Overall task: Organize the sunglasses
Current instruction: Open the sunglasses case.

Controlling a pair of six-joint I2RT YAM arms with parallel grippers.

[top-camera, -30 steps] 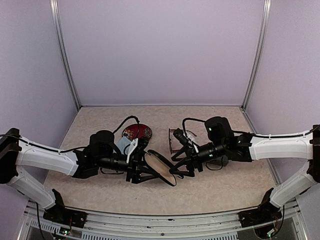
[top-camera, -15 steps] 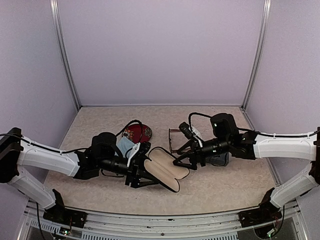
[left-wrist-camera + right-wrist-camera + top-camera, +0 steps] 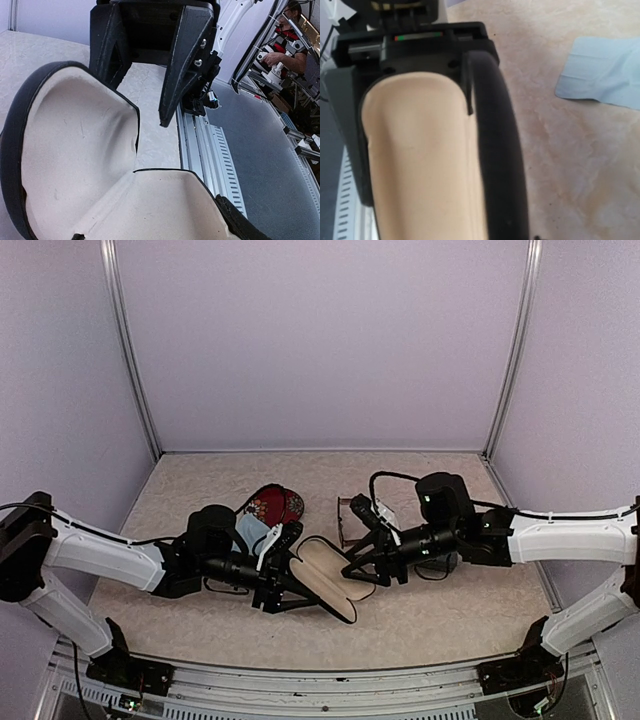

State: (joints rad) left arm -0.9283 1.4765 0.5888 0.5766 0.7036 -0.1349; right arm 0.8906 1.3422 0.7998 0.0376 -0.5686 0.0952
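**Both my grippers at the open case, the sunglasses on the table behind it**

My left gripper (image 3: pixel 135 97) has its fingers closed on the case. It holds up the near-left end of the black case (image 3: pixel 335 575), which is open with its cream lining facing up. My right gripper (image 3: pixel 358 573) is at the case's opposite end. Its fingers are still apart, closing on the rim. The reddish-brown sunglasses (image 3: pixel 348 520) lie on the table (image 3: pixel 450 620) just behind my right gripper, outside the case. A light-blue cloth (image 3: pixel 250 530) sits beside my left arm, and a red patterned pouch (image 3: pixel 275 505) lies just beyond it.
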